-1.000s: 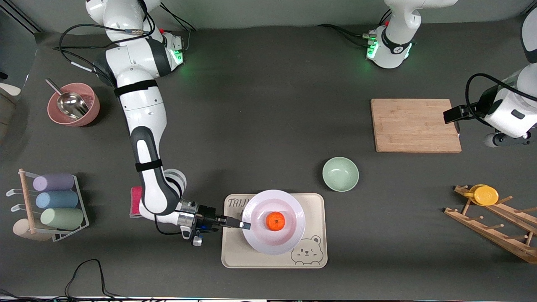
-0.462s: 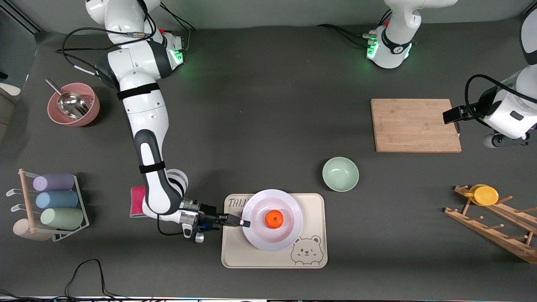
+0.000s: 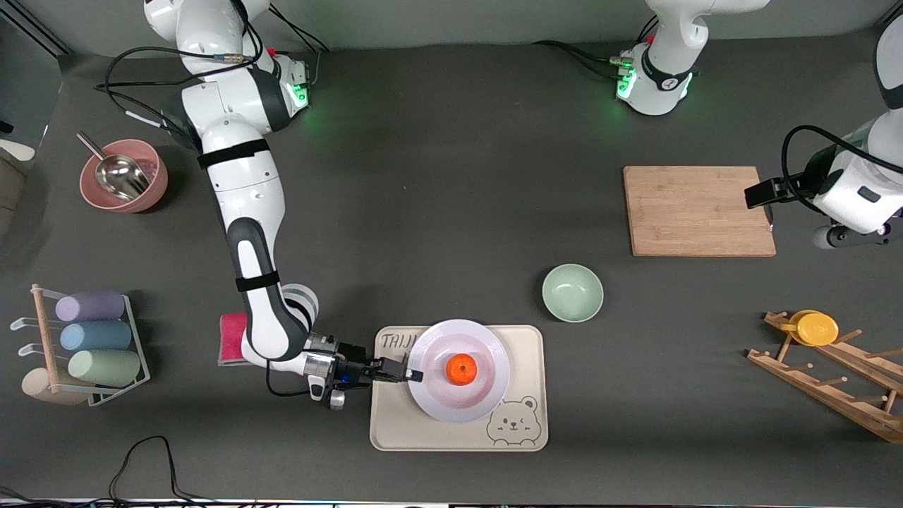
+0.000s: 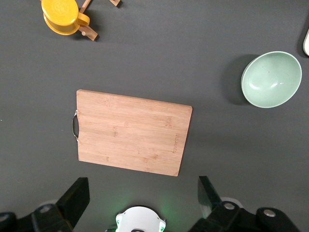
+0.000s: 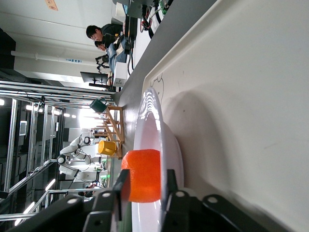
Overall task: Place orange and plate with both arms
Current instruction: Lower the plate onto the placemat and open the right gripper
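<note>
Sitting on the cream bear tray, the plate holds the orange at its centre. Right gripper releases the plate rim on the side toward the right arm's end, fingers opening around the rim. Pale green bowl sits empty, farther from the front camera than the tray. Left gripper waits over the wooden cutting board, fingers spread. A yellow cup hangs on the wooden rack.

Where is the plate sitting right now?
In the front view the plate lies on the cream bear tray, nearer the camera than the green bowl, with the orange at its centre and the right hand releasing its rim.
</note>
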Tool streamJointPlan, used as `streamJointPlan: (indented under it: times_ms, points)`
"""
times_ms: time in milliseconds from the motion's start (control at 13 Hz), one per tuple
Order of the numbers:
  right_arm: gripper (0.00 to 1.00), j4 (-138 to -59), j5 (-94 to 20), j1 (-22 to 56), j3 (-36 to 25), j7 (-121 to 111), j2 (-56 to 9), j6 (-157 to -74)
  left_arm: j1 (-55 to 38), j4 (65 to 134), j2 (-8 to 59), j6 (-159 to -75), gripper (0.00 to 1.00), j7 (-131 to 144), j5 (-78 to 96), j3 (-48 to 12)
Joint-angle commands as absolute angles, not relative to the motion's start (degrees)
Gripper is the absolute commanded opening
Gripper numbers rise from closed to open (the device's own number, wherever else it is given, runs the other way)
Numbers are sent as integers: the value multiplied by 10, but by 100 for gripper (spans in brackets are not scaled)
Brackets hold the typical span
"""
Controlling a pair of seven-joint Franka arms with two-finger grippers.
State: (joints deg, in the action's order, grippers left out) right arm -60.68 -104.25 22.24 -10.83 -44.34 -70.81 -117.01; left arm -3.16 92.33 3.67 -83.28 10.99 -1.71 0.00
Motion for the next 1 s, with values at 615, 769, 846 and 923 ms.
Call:
streamJointPlan:
  times_ms: [615, 769, 846, 923]
  points:
    - [52, -607, -956, 218, -114, -371, -673, -1178, -29, 905, 43, -819, 100, 107, -19, -1]
    - [54, -608, -892, 206, -114, -367, -669, -1178, -28, 906, 42, -818, 100, 108, -17, -1]
    - [55, -609, -868, 203, -117, -367, -664, -1177, -29, 906, 42, -817, 100, 109, -14, -1]
    - [56, -613, -847, 196, -123, -363, -657, -1177, -29, 906, 42, -818, 100, 110, -12, -1]
